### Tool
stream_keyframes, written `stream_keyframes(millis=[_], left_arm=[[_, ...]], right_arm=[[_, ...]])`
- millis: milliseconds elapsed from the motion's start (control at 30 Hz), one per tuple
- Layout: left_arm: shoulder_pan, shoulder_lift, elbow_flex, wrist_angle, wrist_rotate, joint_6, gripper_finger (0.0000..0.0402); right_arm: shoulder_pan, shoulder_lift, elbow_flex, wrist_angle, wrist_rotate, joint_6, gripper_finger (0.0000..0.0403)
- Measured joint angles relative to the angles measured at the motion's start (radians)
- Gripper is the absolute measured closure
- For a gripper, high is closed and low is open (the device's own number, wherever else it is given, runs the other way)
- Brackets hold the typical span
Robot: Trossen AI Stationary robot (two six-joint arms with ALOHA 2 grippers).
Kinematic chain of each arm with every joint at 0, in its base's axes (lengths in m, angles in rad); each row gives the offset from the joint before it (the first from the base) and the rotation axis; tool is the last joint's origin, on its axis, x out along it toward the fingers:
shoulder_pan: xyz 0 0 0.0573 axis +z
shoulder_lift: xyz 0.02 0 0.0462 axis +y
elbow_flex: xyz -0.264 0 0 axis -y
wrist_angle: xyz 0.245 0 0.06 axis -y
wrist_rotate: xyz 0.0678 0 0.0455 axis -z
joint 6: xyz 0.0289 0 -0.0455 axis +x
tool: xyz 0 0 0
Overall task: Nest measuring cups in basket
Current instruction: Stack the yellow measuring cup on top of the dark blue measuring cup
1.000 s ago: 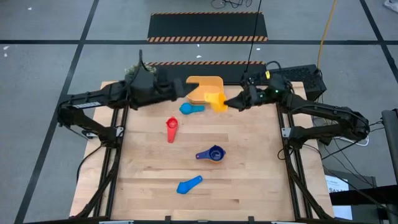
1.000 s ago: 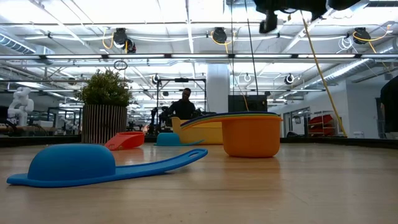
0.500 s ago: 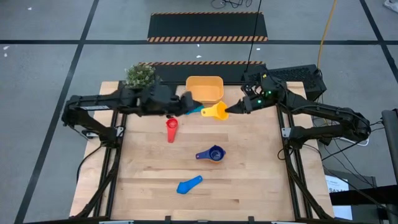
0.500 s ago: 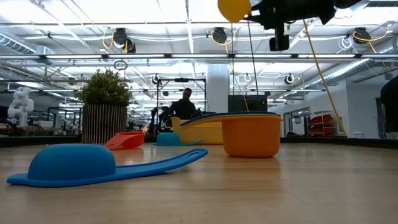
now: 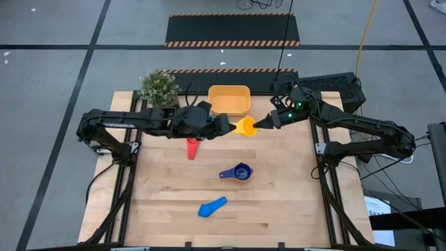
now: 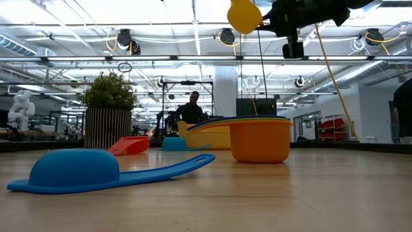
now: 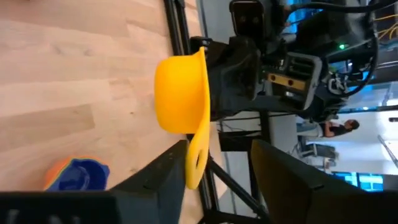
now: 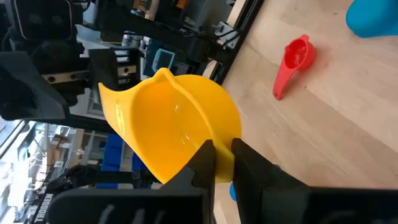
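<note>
Nearest on the counter (image 5: 279, 202) lie a light blue cup (image 5: 212, 206), a dark blue cup (image 5: 237, 172) and a red cup (image 5: 192, 146), all waiting outside the basket (image 5: 229, 100). Beyond them, the right gripper (image 5: 261, 124) holds the yellow cup (image 5: 244, 126) aloft, fingers clamped on its rim, seemingly offering it across. The left gripper (image 5: 224, 127) meets it, fingers (image 7: 163, 180) apart around the cup, likely for a handover.

A robotics lab is showing here: ceiling pipes (image 6: 193, 59) running overhead, hazard-striped floor mat (image 5: 233, 31), a white humanoid robot (image 6: 21, 106) standing at far left.
</note>
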Motion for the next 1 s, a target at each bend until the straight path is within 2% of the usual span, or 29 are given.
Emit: stream_keyframes(millis=[400, 700, 1000], left_arm=[[-0.017, 0.002, 0.000, 0.009, -0.028, 0.084, 0.0390], [-0.033, 0.002, 0.000, 0.006, -0.025, 0.158, 0.0396], [-0.094, 0.001, -0.001, -0.044, -0.048, 0.189, 0.0397]], right_arm=[[0.000, 0.000, 0.000, 0.008, -0.002, 0.001, 0.0383], [0.000, 0.000, 0.000, 0.008, 0.002, -0.002, 0.0368], [-0.012, -0.019, -0.001, -0.003, -0.079, 0.020, 0.0275]])
